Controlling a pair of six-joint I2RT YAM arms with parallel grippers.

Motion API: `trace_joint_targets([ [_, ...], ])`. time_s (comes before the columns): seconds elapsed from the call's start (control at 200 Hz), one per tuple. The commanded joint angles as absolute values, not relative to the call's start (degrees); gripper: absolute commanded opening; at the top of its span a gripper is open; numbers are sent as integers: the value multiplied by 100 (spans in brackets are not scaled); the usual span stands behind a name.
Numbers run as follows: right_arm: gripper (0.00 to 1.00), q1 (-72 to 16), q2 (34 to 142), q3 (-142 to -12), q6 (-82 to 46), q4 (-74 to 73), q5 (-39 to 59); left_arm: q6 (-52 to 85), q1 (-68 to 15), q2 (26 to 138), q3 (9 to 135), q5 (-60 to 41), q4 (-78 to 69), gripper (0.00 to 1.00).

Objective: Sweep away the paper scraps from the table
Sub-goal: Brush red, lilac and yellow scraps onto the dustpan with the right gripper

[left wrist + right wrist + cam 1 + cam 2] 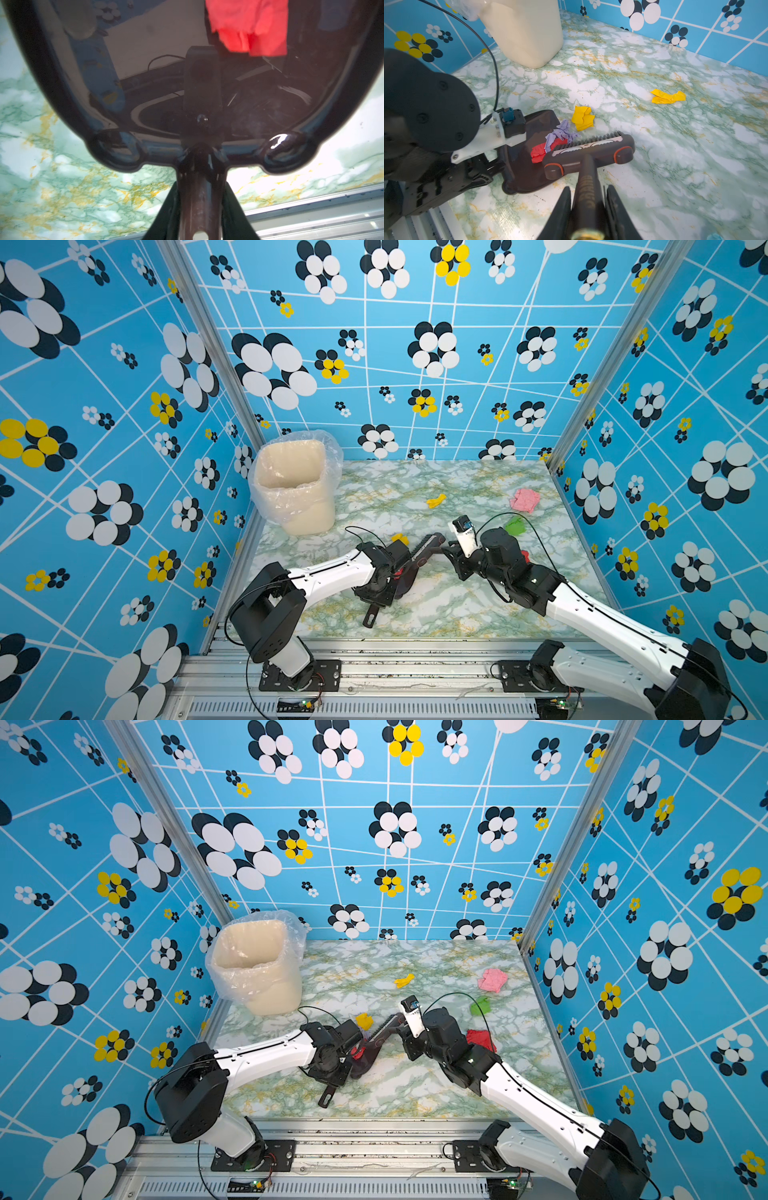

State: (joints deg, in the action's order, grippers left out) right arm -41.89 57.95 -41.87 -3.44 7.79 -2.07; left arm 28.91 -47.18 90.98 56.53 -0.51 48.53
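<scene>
My left gripper (201,185) is shut on the handle of a dark brown dustpan (145,83) that lies on the table (436,605). A red scrap (249,27) lies inside the pan. My right gripper (588,188) is shut on the handle of a brown brush (591,149), whose bristles rest at the pan's mouth against a purple scrap (562,134) and the red scrap (539,151). A yellow scrap (582,117) lies just beyond the bristles. In both top views, further scraps lie apart: yellow (435,501), pink (524,500), green (515,526), red (480,1039).
A cream bin (293,485) with a clear plastic liner stands at the back left corner. Blue flower-patterned walls close three sides. An aluminium frame (374,655) runs along the front edge. A light blue scrap (714,236) shows beside my right gripper.
</scene>
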Motion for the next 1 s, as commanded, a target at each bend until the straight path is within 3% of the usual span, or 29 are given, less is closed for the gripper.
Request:
trace_joint_targets([
  [0.0,0,-4210,5408,-4245,-431,790,-151,2779,-4750,9180,5621,-32,4901,0],
  [0.155,0,-4177,5363,-4345,-381,316,-824,2753,-4755,9205,5647,-33,4936,0],
  [0.395,0,-4148,6224,-4643,-785,-854,-1568,2795,-4752,9228,5635,-99,4874,0],
  [0.71,0,-4148,7738,-5294,-958,-1202,-1412,2846,-4763,9224,5654,-120,4882,0],
  [0.994,0,-4149,7713,-5344,-798,-136,-958,2905,-4763,9191,5626,-29,4834,0],
])
